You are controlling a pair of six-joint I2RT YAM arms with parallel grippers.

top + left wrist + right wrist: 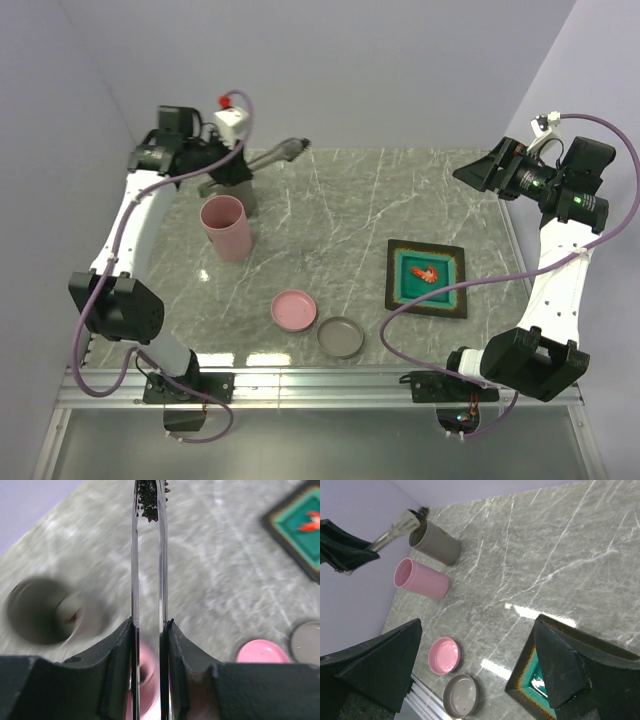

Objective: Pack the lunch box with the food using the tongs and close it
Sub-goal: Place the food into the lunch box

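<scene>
We count two cups (pink cup [225, 230], grey cup [437, 545]), two lids (pink lid [294, 310], grey lid [341, 336]), one square plate [396, 276], one shrimp piece [425, 272], one tongs [276, 153].

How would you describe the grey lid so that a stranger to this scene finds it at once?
Look midway along the near edge of the marble table. Two round lids lie side by side there, left of the dark square tray. The grey lid is the right one, nearer the edge; the pink lid lies to its left.
</scene>
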